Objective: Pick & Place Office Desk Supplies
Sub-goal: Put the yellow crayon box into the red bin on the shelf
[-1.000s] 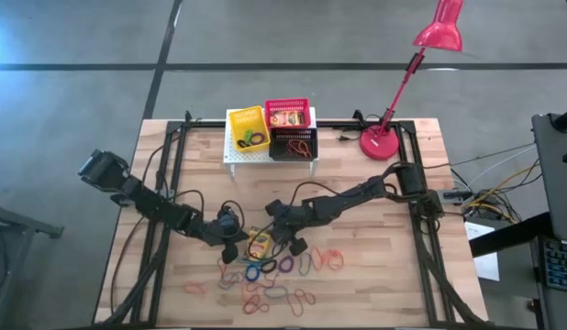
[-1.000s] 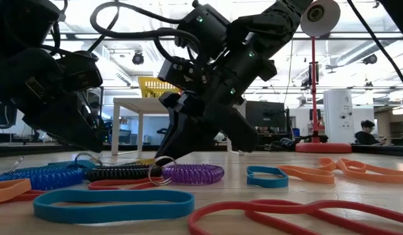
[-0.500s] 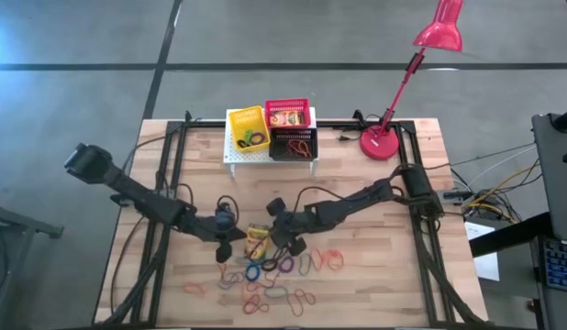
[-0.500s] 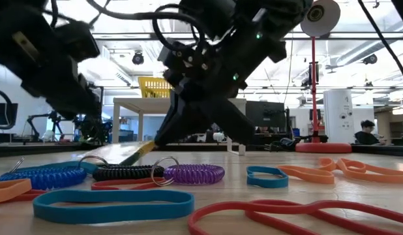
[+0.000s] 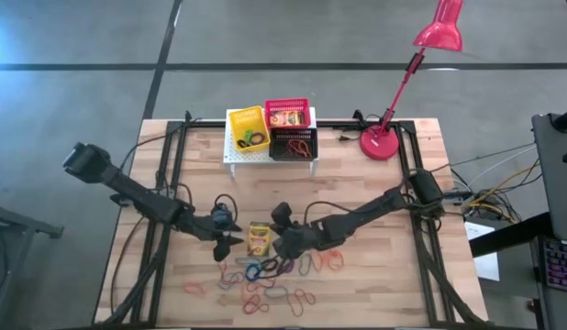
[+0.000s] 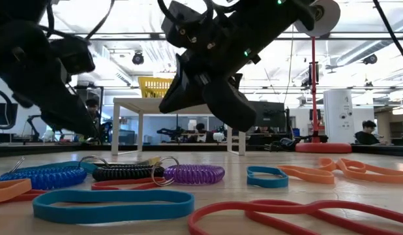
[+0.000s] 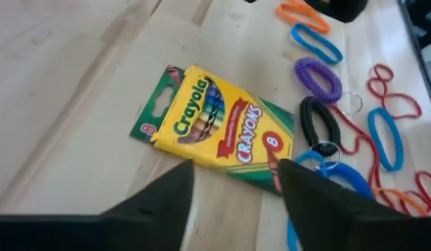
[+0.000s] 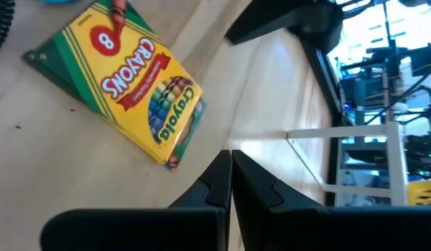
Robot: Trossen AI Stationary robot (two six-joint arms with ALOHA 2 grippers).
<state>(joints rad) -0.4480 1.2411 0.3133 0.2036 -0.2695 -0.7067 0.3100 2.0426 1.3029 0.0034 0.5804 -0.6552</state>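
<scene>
Now the crayon box (image 5: 259, 239) lies flat on the table (image 5: 375, 192), free of both claws, just up-table of the heap of loops (image 5: 265, 280) and well short of the baskets (image 5: 270, 130) at the far edge.

The left gripper (image 7: 233, 178) hangs just beside the box on its left, fingers spread wide and holding nothing; in its wrist view the box's near edge sits between the two fingers. The right gripper (image 8: 231, 174) hangs just beside the box on the other side, above the loops, fingers pressed together and empty.

The step in hand looks to be a pick of the box by the left claw. To do it well:
- Keep the fingers wide and bring them down so they straddle the box's short width, not its length.
- A red crayon-like stub (image 7: 274, 167) and a black coil (image 7: 319, 124) lie at the box's down-table corner. Stay clear of them, or a loop may come up with the box.
- The box lies flat and thin, so go low before closing, or the fingers may slide over the top.
- Hold the right arm clear of the box meanwhile.
</scene>
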